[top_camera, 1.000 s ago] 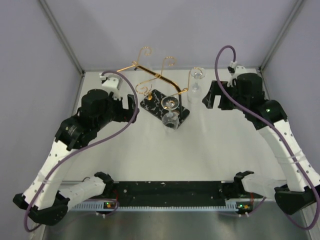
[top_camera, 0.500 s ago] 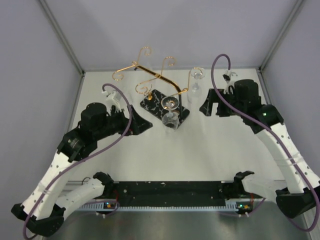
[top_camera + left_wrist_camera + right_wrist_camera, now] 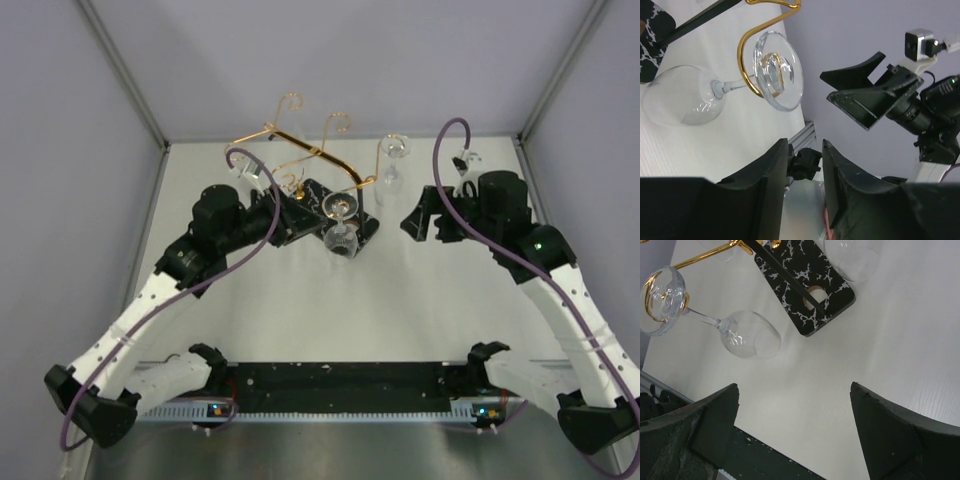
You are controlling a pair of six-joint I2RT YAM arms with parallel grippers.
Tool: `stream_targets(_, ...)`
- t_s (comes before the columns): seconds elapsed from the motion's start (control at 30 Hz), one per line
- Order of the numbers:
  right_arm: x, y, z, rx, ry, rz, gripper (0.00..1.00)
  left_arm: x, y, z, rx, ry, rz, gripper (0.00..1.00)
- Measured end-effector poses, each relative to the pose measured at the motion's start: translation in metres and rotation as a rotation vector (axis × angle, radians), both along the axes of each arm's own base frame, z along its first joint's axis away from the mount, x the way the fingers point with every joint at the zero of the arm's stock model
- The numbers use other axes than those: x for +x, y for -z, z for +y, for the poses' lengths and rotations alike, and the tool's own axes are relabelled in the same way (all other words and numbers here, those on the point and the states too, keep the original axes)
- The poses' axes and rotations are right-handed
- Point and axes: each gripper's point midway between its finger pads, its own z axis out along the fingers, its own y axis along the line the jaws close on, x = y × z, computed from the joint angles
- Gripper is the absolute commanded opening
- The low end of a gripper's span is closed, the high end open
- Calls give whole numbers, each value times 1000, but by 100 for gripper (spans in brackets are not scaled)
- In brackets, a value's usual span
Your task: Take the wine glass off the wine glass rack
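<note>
Wine glass (image 3: 685,100) hung upside down, its foot caught in a gold hook of the wine glass rack (image 3: 835,285), just ahead of the left tool (image 3: 804,145). That tool's fingers stood narrowly apart and empty. Right tool (image 3: 794,387) gaped wide and empty opposite, above the counter (image 3: 875,340).

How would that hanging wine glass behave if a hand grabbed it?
The wine glass looks thin and clear, so it is probably fragile and slippery to grip. Its stem hangs through a gold loop of the wine glass rack, so it likely must slide out rather than lift. Laid down, its round bowl might roll.
</note>
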Motion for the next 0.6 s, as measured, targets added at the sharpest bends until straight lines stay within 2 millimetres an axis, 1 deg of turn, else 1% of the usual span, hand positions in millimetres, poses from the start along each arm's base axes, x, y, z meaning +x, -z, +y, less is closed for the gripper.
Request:
stream_targets(0.07,-2,-1,0,4,-3,-5,91,13,6,-11,-18,1,42,34)
stream_targets(0.13,-3,-4,-1,9,-4,-15,91,24,15,-19,-23,1,80,33)
stream_targets(0.23,-6,-9,-1,18,-7,-35,91,33,23,-26,-14,-2,118,33)
stream_targets(0.33,-8,-13,-2,24,-7,-50,91,35,19,-26,-14,-10,118,34)
stream_targets(0.43,-8,-16,-2,27,-7,-59,91,37,4,-24,-28,-22,90,35)
stream_targets(0.5,-8,-16,-2,28,-7,-60,91,37,-1,-24,-35,-26,78,35)
stream_targets(0.6,-8,-16,-2,28,-7,-60,91,38,-2,-23,-34,-33,75,35)
